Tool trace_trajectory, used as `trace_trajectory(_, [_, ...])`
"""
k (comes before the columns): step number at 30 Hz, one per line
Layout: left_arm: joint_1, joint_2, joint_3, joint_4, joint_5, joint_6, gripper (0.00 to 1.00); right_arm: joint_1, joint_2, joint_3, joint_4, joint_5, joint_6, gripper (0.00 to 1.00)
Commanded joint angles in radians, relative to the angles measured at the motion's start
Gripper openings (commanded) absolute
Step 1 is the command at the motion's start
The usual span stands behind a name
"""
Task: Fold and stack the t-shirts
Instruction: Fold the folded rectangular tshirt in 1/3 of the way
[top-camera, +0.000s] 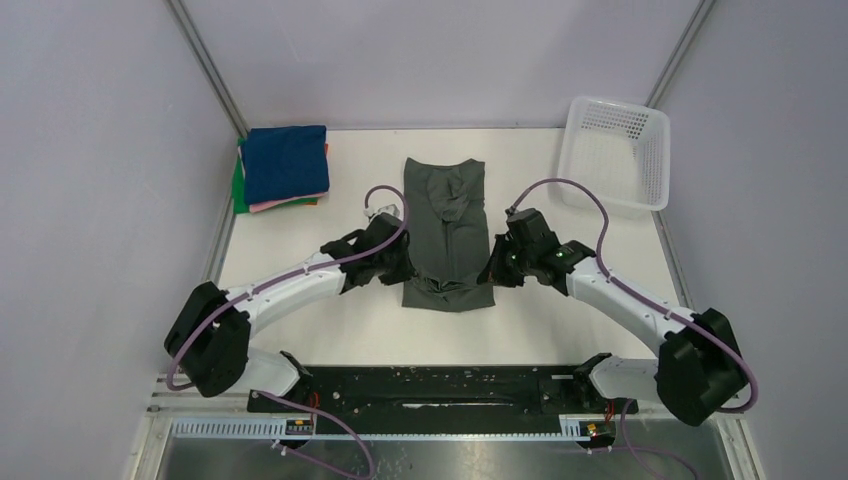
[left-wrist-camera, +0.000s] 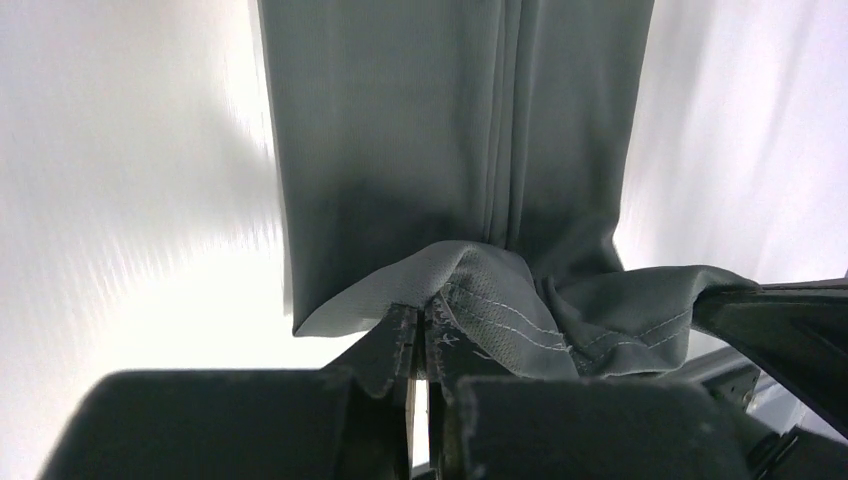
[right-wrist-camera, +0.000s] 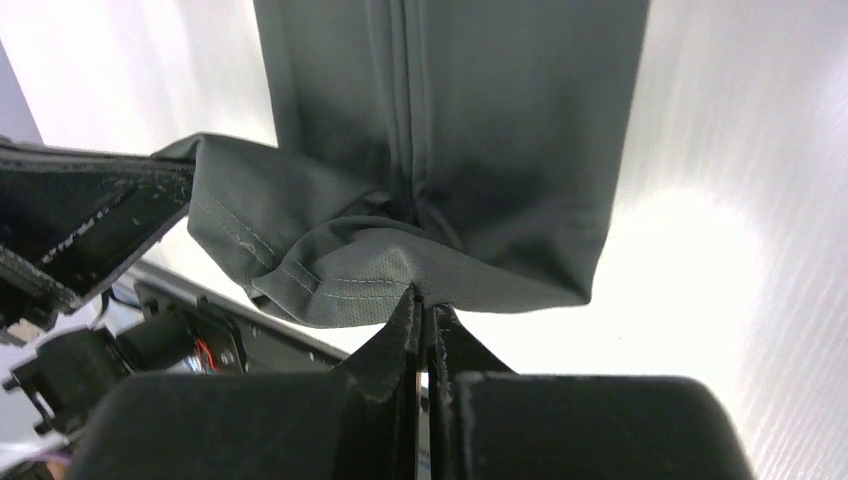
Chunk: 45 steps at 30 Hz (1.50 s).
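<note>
The dark grey-green t-shirt (top-camera: 447, 232) is lying as a narrow strip on the white table (top-camera: 350, 330), its long axis running straight away from both grippers toward the back wall. The left gripper (left-wrist-camera: 420, 320) and the right gripper (right-wrist-camera: 425, 300) are each pinching its near hem, jaws closed on the cloth, which is bunching between them. Folded t-shirts (top-camera: 285, 165) are sitting well beyond the left gripper, with pale grey walls enclosing the table.

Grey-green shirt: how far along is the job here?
Done: a folded stack sits far left, navy on top, and the grey-green shirt is narrowed into a long strip. In hand: left hand and right hand are each shut on its near hem. Left: fold it crosswise and stack it.
</note>
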<state>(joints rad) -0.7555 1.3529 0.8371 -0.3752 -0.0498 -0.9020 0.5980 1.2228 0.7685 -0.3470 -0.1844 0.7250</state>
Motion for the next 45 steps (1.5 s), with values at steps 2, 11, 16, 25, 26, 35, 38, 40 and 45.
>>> trace_trajectory(2, [0.076, 0.095, 0.136, 0.01, 0.001, 0.107, 0.0, -0.092, 0.087, 0.109, 0.056, 0.022, -0.057, 0.0])
trace_trajectory(11, [0.183, 0.262, 0.294, -0.009, 0.03, 0.175, 0.02, -0.17, 0.281, 0.253, 0.105, -0.048, -0.07, 0.0])
trace_trajectory(16, [0.23, 0.338, 0.359, -0.011, 0.045, 0.195, 0.03, -0.207, 0.382, 0.324, 0.123, -0.08, -0.072, 0.0])
trace_trajectory(25, [0.276, 0.454, 0.448, -0.001, 0.103, 0.205, 0.09, -0.25, 0.507, 0.384, 0.159, -0.113, -0.069, 0.0])
trace_trajectory(26, [0.278, 0.468, 0.457, 0.001, 0.109, 0.207, 0.09, -0.257, 0.518, 0.391, 0.164, -0.111, -0.067, 0.0])
trace_trajectory(35, [0.335, 0.536, 0.589, -0.006, 0.19, 0.207, 0.47, -0.307, 0.659, 0.602, 0.085, -0.175, -0.113, 0.41])
trace_trajectory(38, [0.338, 0.495, 0.593, 0.007, 0.186, 0.203, 0.93, -0.308, 0.609, 0.609, 0.043, -0.129, -0.16, 0.83])
trace_trajectory(40, [0.339, 0.448, 0.561, 0.021, 0.182, 0.199, 0.99, -0.308, 0.55, 0.566, 0.039, -0.1, -0.18, 0.99])
trace_trajectory(45, [0.338, 0.299, 0.384, 0.044, 0.191, 0.176, 0.99, -0.306, 0.385, 0.35, 0.092, -0.118, -0.168, 1.0])
